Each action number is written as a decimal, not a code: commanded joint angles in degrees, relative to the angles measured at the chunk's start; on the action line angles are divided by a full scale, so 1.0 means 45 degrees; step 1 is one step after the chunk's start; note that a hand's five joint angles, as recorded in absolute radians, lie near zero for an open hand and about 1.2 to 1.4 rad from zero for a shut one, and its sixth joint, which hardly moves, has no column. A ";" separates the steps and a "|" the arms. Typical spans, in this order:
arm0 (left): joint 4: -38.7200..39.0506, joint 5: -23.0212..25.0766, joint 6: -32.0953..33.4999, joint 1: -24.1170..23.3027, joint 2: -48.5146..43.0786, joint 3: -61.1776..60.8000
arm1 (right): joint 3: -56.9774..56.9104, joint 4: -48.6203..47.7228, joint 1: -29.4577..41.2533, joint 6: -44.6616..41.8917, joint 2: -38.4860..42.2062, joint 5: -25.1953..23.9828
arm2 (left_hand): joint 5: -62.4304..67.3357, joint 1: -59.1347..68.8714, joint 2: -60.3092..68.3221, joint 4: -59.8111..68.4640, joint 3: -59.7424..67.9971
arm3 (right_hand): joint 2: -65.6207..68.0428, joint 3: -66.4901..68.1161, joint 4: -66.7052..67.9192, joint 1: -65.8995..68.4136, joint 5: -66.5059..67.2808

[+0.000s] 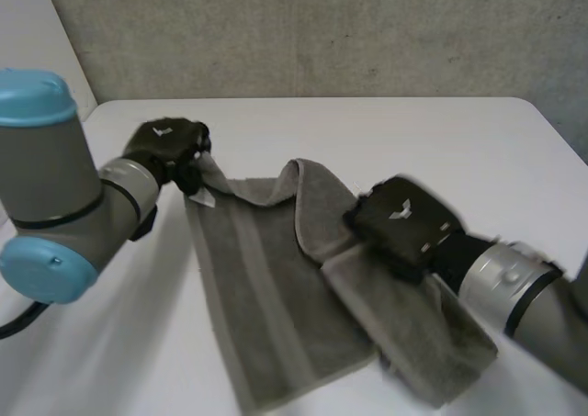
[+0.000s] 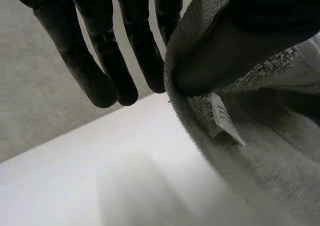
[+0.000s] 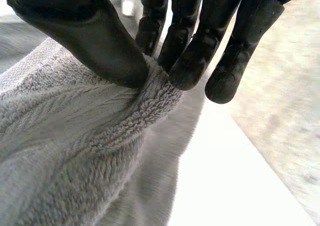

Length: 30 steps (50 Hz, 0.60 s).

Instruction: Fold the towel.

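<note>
A grey towel (image 1: 276, 297) lies rumpled on the white table (image 1: 386, 131), its far edge lifted. My left hand (image 1: 165, 145) pinches the towel's far left corner, where a white label (image 2: 220, 117) hangs; in the left wrist view the thumb (image 2: 215, 61) presses the towel (image 2: 270, 156) against the fingers. My right hand (image 1: 401, 221) holds up the right part of the cloth, just behind a raised fold. The right wrist view shows its thumb (image 3: 95, 41) and fingers (image 3: 190, 51) squeezing a ridge of the towel (image 3: 75, 136) between them.
A grey wall (image 1: 322, 30) rises behind the table's far edge. Bare white tabletop lies beyond the towel and to the far right.
</note>
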 commanded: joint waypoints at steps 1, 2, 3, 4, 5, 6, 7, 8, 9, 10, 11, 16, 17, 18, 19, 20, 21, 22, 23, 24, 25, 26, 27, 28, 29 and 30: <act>-0.0077 0.0057 -0.0725 0.0614 0.1614 0.0124 | -0.1573 0.1118 -0.2204 0.1843 -0.1692 0.0357 | -0.3272 -0.0290 -0.1233 -0.1398 -0.1552 | 0.1195 0.0770 0.0788 0.0815 0.0717; -0.0116 0.0058 -0.0901 0.0692 0.2102 0.0202 | -0.2060 0.1236 -0.2421 0.2488 -0.1909 0.0318 | -0.3272 -0.0290 -0.1233 -0.1398 -0.1552 | 0.1195 0.0770 0.0788 0.0815 0.0717; -0.0116 0.0058 -0.0903 0.0693 0.2107 0.0203 | -0.2065 0.1237 -0.2423 0.2495 -0.1911 0.0318 | -0.3272 -0.0290 -0.1233 -0.1398 -0.1552 | 0.1195 0.0770 0.0788 0.0815 0.0717; -0.0136 0.0096 -0.1096 0.0712 0.2533 0.0338 | -0.2568 0.1334 -0.2520 0.3171 -0.2027 0.0318 | -0.3272 -0.0290 -0.1233 -0.1398 -0.1552 | 0.1195 0.0770 0.0788 0.0815 0.0717; -0.0136 0.0097 -0.1098 0.0713 0.2537 0.0340 | -0.3037 0.1451 -0.2637 0.3797 -0.2125 0.0298 | -0.3272 -0.0290 -0.1233 -0.1398 -0.1552 | 0.1195 0.0770 0.0788 0.0815 0.0717; -0.0174 0.0174 -0.1388 0.0751 0.2943 0.0475 | -0.3042 0.1452 -0.2638 0.3803 -0.2126 0.0298 | -0.3272 -0.0290 -0.1233 -0.1398 -0.1552 | 0.1195 0.0770 0.0788 0.0815 0.0717; -0.0175 0.0175 -0.1391 0.0752 0.2947 0.0476 | -0.3487 0.1684 -0.2831 0.4422 -0.2242 0.0279 | -0.3272 -0.0290 -0.1233 -0.1398 -0.1552 | 0.1195 0.0770 0.0788 0.0815 0.0717; -0.0194 0.0271 -0.1739 0.0771 0.3450 0.0573 | -0.3491 0.1686 -0.2833 0.4428 -0.2243 0.0279 | -0.3272 -0.0290 -0.1233 -0.1398 -0.1552 | 0.1195 0.0770 0.0788 0.0815 0.0717; -0.0194 0.0272 -0.1742 0.0771 0.3455 0.0574 | -0.3936 0.2034 -0.3046 0.4970 -0.2475 0.0240 | -0.3272 -0.0290 -0.1233 -0.1398 -0.1552 | 0.1195 0.0770 0.0788 0.0815 0.0717; -0.0233 0.0311 -0.2090 0.0829 0.4035 0.0613 | -0.4443 0.2521 -0.3261 0.5362 -0.2748 0.0182 | -0.3272 -0.0290 -0.1233 -0.1398 -0.1552 | 0.1195 0.0770 0.0788 0.0815 0.0717; -0.0272 0.0331 -0.2307 0.0926 0.4524 0.0613 | -0.4448 0.2526 -0.3263 0.5366 -0.2751 0.0181 | -0.3272 -0.0290 -0.1233 -0.1398 -0.1552 | 0.1195 0.0770 0.0788 0.0815 0.0717; -0.0292 0.0331 -0.2485 0.1142 0.5232 0.0613 | -0.6786 0.5292 -0.3634 0.5679 -0.2713 -0.0461 | -0.3272 -0.0290 -0.1233 -0.1398 -0.1552 | 0.1195 0.0770 0.0788 0.0815 0.0717; -0.0331 0.0331 -0.2504 0.1258 0.5406 0.0613 | -0.6792 0.5300 -0.3634 0.5678 -0.2712 -0.0463 | -0.3272 -0.0290 -0.1233 -0.1398 -0.1552 | 0.1195 0.0770 0.0788 0.0815 0.0717; -0.0447 0.0331 -0.2504 0.1395 0.5447 0.0594 | -0.7237 0.5918 -0.3711 0.5620 -0.2306 -0.0792 | -0.3272 -0.0290 -0.1233 -0.1398 -0.1552 | 0.1195 0.0770 0.0788 0.0815 0.0717; -0.0448 0.0331 -0.2504 0.1396 0.5447 0.0593 | -0.7241 0.5925 -0.3712 0.5620 -0.2301 -0.0795 | -0.3272 -0.0290 -0.1233 -0.1398 -0.1552 | 0.1195 0.0770 0.0788 0.0815 0.0717; -0.0700 0.0331 -0.2465 0.1551 0.5447 0.0574 | -0.7550 0.6466 -0.3809 0.5426 -0.1741 -0.1105 | -0.3272 -0.0290 -0.1233 -0.1398 -0.1552 | 0.1195 0.0770 0.0788 0.0815 0.0717; -0.1050 0.0331 -0.2426 0.1746 0.5350 0.0555 | -0.7786 0.7052 -0.3887 0.4960 -0.1155 -0.1379 | -0.3272 -0.0290 -0.1233 -0.1398 -0.1552 | 0.1195 0.0770 0.0788 0.0815 0.0717; -0.1054 0.0331 -0.2426 0.1748 0.5349 0.0554 | -0.7788 0.7057 -0.3888 0.4955 -0.1149 -0.1381 | -0.3272 -0.0290 -0.1233 -0.1398 -0.1552 | 0.1195 0.0770 0.0788 0.0815 0.0717; -0.1498 0.0331 -0.2426 0.1960 0.5233 0.0496 | -0.7904 0.7599 -0.3888 0.4259 -0.0685 -0.1478 | -0.3272 -0.0290 -0.1233 -0.1398 -0.1552 | 0.1195 0.0770 0.0788 0.0815 0.0717; -0.1928 0.0350 -0.2407 0.2175 0.5000 0.0418 | -0.7982 0.8184 -0.3772 0.3363 -0.0255 -0.1498 | -0.3272 -0.0290 -0.1233 -0.1398 -0.1552 | 0.1195 0.0770 0.0788 0.0815 0.0717; -0.1933 0.0350 -0.2406 0.2177 0.4998 0.0418 | -0.7983 0.8190 -0.3771 0.3354 -0.0251 -0.1499 | -0.3272 -0.0290 -0.1233 -0.1398 -0.1552 | 0.1195 0.0770 0.0788 0.0815 0.0717; -0.2281 0.0350 -0.2387 0.2255 0.4476 0.0360 | -0.8003 0.8809 -0.3713 0.2368 0.0175 -0.1479 | -0.3272 -0.0290 -0.1233 -0.1398 -0.1552 | 0.1195 0.0770 0.0788 0.0815 0.0717; -0.2284 0.0350 -0.2387 0.2256 0.4470 0.0359 | -0.8003 0.8815 -0.3712 0.2358 0.0179 -0.1479 | -0.3272 -0.0290 -0.1233 -0.1398 -0.1552 | 0.1195 0.0770 0.0788 0.0815 0.0717; -0.2555 0.0350 -0.2348 0.2275 0.3774 0.0320 | -0.8080 0.9337 -0.3538 0.1352 0.0817 -0.1402 | -0.3272 -0.0290 -0.1233 -0.1398 -0.1552 | 0.1195 0.0770 0.0788 0.0815 0.0717; -0.2751 0.0370 -0.2348 0.2352 0.3091 0.0378 | -0.8216 0.9710 -0.3304 0.0453 0.1520 -0.1285 | -0.3272 -0.0290 -0.1233 -0.1398 -0.1552 | 0.1195 0.0770 0.0788 0.0815 0.0717; -0.2753 0.0370 -0.2348 0.2353 0.3084 0.0379 | -0.8218 0.9714 -0.3302 0.0444 0.1527 -0.1284 | -0.3272 -0.0290 -0.1233 -0.1398 -0.1552 | 0.1195 0.0770 0.0788 0.0815 0.0717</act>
